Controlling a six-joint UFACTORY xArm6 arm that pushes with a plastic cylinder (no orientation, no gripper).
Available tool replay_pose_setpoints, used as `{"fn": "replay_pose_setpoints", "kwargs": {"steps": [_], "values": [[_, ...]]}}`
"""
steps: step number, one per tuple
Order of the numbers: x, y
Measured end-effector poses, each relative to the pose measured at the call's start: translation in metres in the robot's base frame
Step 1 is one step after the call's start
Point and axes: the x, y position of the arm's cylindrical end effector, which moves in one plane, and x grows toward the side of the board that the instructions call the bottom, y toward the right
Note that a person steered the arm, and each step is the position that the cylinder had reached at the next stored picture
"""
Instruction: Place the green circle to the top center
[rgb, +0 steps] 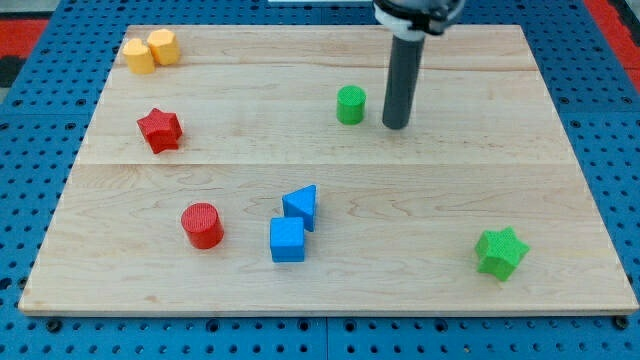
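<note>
The pale wooden plank worktop (330, 290) sits on a blue perforated base. At the view's top left, two yellow ridged plastic blocks (150, 51) touch each other. Below them lies a red star-shaped block (159, 129), and lower still a red ribbed cylinder (202, 225). Near the centre bottom, a blue cube (287, 240) touches a blue triangular block (301, 206). The green circle, a short ribbed cylinder (350, 104), stands upper centre. Just beside it on the view's right, apart from it, my tip (396, 126) rests on the wood; the end effector is a plain dark rod with nothing to open, holding nothing. A green star-shaped block (500, 251) lies at the bottom right.
</note>
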Motion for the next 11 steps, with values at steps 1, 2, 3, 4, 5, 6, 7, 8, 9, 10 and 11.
{"fn": "replay_pose_setpoints", "kwargs": {"steps": [1,2,3,4,5,6,7,8,9,10,11], "values": [[-0.041,-0.037],[-0.099,-0.05],[-0.057,-0.04],[-0.023,-0.04],[-0.064,-0.079],[-0.114,-0.084],[-0.103,-0.087],[-0.069,-0.1],[-0.074,-0.132],[-0.104,-0.137],[-0.129,-0.12]]}}
